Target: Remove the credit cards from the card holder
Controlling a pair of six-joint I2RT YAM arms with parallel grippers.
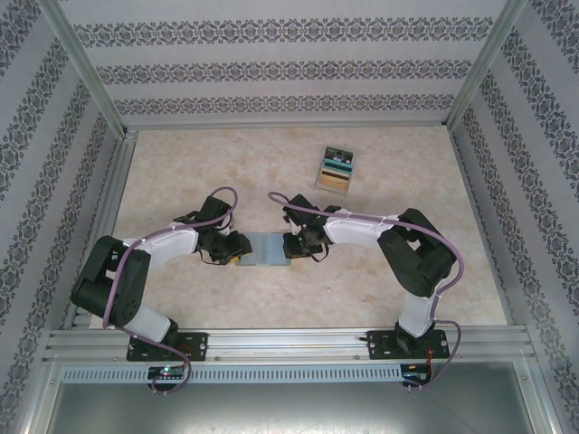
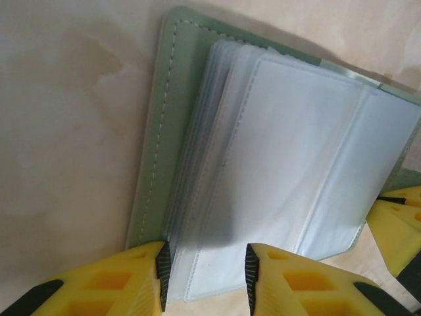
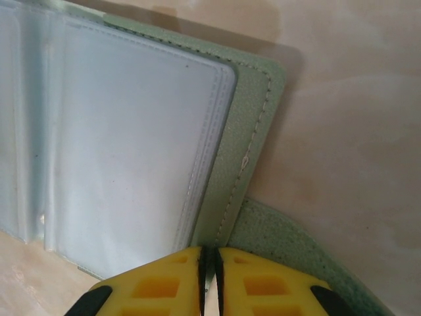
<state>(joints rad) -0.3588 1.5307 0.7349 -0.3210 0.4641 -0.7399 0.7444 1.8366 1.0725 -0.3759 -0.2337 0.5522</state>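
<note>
**Step in hand.** The holder [image 1: 268, 251] lies open on the table [image 1: 181, 163] at lower centre of the top view, between the two grippers. It is being pinned flat so that its clear sleeves [image 2: 296, 145] can be worked.

- The left gripper [image 2: 205, 273] has its jaws apart. They sit over the sleeve stack at the holder's left edge, with sleeve material in the gap. No pinch can be made out.
- The right gripper [image 3: 210, 263] has its jaws drawn almost together on the rim of the green cover at the right edge. It appears to be clamped on that rim.

**Next move.** The sleeves that face up look empty. The next move probably calls for turning a leaf over to expose any card left inside, while the right side stays anchored.

**Arm pose.** Both arms reach inward from their bases at the bottom of the frame. Their elbows are bent outward and their wrists are low, facing each other across the holder.

**Beyond.** The cards [image 1: 333, 170] lie in a staggered pile right of centre in the upper part of the frame, well apart from the holder.
</note>
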